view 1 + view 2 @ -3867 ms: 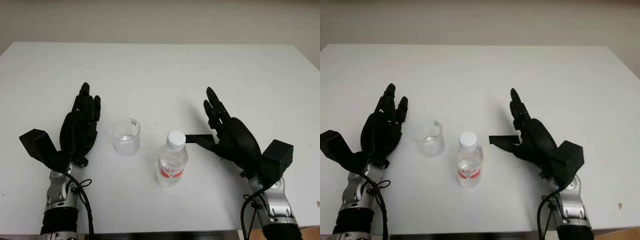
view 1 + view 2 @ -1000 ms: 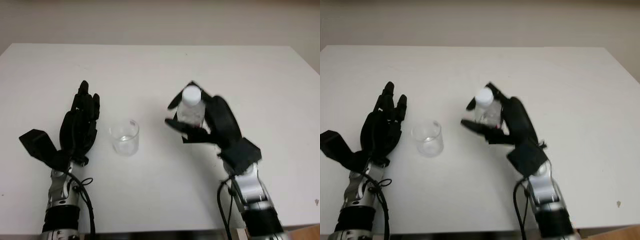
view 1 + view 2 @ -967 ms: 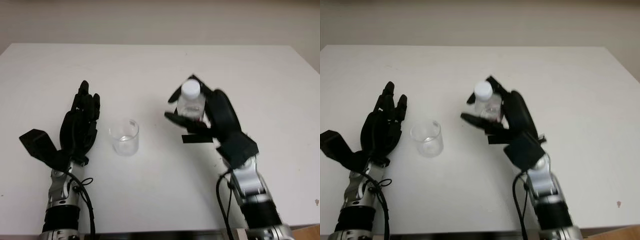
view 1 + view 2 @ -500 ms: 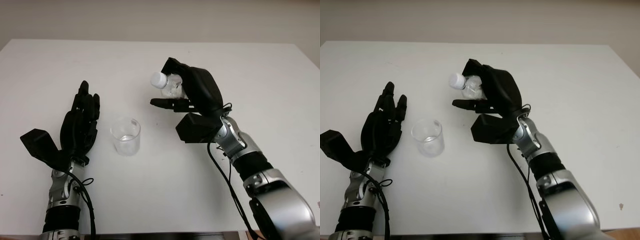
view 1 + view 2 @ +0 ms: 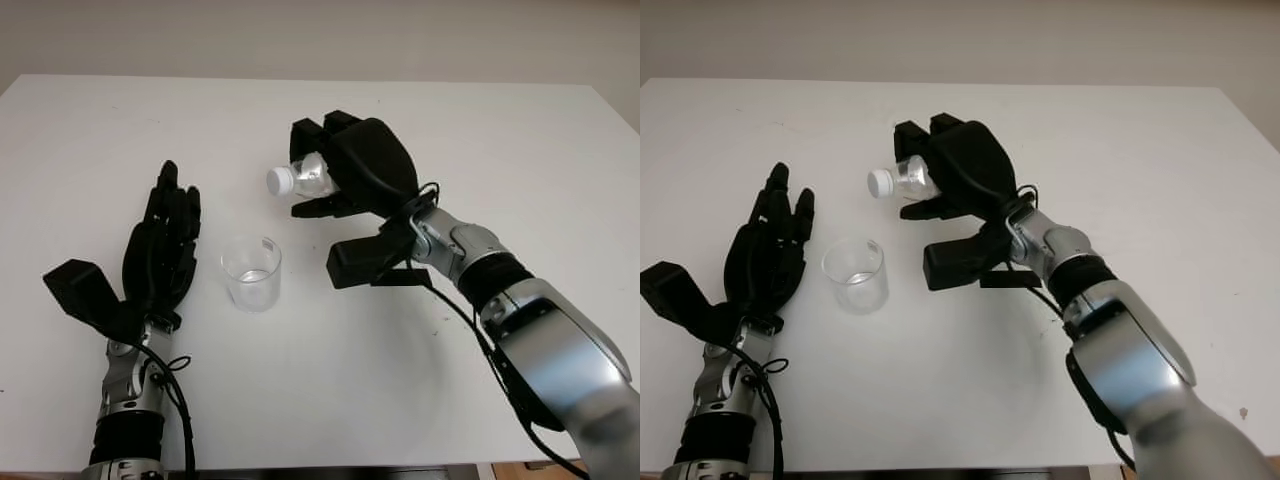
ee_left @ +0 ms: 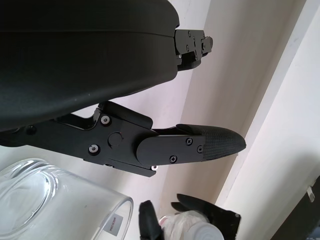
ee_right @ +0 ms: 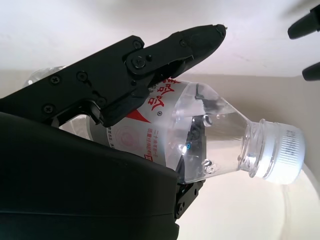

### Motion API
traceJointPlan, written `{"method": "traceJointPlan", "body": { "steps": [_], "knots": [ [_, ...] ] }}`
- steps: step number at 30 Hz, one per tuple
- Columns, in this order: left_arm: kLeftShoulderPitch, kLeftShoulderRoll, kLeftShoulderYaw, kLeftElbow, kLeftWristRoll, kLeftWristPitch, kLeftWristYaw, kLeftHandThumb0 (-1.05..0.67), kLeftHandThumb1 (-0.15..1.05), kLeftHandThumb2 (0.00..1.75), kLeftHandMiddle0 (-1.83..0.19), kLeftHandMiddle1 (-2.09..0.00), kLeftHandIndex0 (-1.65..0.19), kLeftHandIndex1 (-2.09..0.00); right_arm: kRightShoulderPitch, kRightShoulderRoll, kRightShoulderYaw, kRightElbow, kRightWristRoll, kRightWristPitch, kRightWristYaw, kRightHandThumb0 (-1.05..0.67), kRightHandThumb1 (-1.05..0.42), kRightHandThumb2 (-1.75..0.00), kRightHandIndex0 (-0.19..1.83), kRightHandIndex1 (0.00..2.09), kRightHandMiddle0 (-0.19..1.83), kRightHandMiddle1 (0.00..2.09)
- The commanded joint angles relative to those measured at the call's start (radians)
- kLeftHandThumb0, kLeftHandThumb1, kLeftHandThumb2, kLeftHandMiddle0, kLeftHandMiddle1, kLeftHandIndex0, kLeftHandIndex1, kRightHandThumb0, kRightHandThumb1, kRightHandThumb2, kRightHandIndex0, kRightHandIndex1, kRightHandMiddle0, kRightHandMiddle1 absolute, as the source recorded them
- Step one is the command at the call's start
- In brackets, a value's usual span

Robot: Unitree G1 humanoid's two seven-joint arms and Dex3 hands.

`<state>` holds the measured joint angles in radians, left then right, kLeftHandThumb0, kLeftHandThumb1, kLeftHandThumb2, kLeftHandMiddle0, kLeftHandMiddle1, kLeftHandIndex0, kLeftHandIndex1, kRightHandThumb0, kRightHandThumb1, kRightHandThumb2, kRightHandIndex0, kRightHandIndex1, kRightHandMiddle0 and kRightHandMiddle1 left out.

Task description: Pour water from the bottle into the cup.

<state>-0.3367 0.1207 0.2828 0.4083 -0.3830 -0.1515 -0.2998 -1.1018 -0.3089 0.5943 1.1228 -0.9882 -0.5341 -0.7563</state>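
Bottle, clamped in right hand, now tips further toward cup — cap seemingly still on; left hand open beside it.

One bottle (white cap on), one clear cup, two black hands, one white table
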Motion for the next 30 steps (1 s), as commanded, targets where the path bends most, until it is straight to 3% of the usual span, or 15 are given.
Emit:
{"method": "traceJointPlan", "body": {
  "steps": [1,8,12,16,22,25,26,27,30],
  "knots": [
    [-0.022,0.000,0.001,0.010,0.000,-0.008,-0.005,-0.72,1.05,0.38,0.06,-0.06,0.06,-0.06,-0.051,-0.013,0.031,0.005,-0.026,-0.007,-0.050,-0.44,-1.05,-0.17,1.33,2.09,0.96,2.09],
    [-0.037,-0.003,0.003,0.033,0.001,-0.020,-0.005,-0.73,1.05,0.38,0.07,-0.05,0.06,-0.05,-0.109,-0.011,0.118,0.035,-0.094,-0.008,-0.160,-0.47,-1.05,-0.19,1.30,2.09,0.84,2.09],
    [-0.037,-0.004,0.001,0.034,0.004,-0.025,-0.002,-0.72,1.05,0.38,0.07,-0.05,0.06,-0.05,-0.137,-0.015,0.183,0.032,-0.169,0.068,-0.232,-0.49,-1.05,-0.23,1.32,2.09,0.82,2.09],
    [-0.040,-0.007,0.000,0.038,0.006,-0.029,0.002,-0.72,1.05,0.39,0.06,-0.06,0.06,-0.05,-0.157,-0.019,0.249,0.030,-0.241,0.123,-0.327,-0.52,-1.05,-0.17,1.26,2.09,0.62,2.06],
    [-0.042,-0.011,-0.004,0.043,0.004,-0.032,-0.002,-0.71,1.05,0.42,0.08,-0.05,0.08,-0.04,-0.191,-0.027,0.339,0.035,-0.332,0.177,-0.406,-0.53,-1.05,-0.20,1.22,2.09,0.59,2.08],
    [-0.043,-0.015,-0.005,0.044,0.007,-0.036,0.003,-0.71,1.05,0.42,0.08,-0.05,0.08,-0.05,-0.207,-0.028,0.370,0.039,-0.358,0.171,-0.453,-0.53,-1.05,-0.11,1.14,2.09,0.50,1.80],
    [-0.043,-0.015,-0.006,0.045,0.008,-0.037,0.004,-0.71,1.05,0.41,0.08,-0.05,0.08,-0.05,-0.210,-0.026,0.372,0.041,-0.356,0.164,-0.458,-0.53,-1.05,-0.13,1.13,2.09,0.51,1.79],
    [-0.042,-0.016,-0.006,0.044,0.007,-0.036,0.003,-0.72,1.05,0.41,0.08,-0.05,0.09,-0.04,-0.211,-0.024,0.375,0.042,-0.354,0.161,-0.461,-0.52,-1.05,-0.26,1.15,2.09,0.55,1.96],
    [-0.042,-0.015,-0.007,0.047,0.007,-0.037,0.000,-0.72,1.05,0.41,0.09,-0.05,0.10,-0.04,-0.214,-0.016,0.384,0.045,-0.352,0.157,-0.496,-0.51,-1.05,-0.43,1.19,2.09,0.65,2.08]
  ]
}}
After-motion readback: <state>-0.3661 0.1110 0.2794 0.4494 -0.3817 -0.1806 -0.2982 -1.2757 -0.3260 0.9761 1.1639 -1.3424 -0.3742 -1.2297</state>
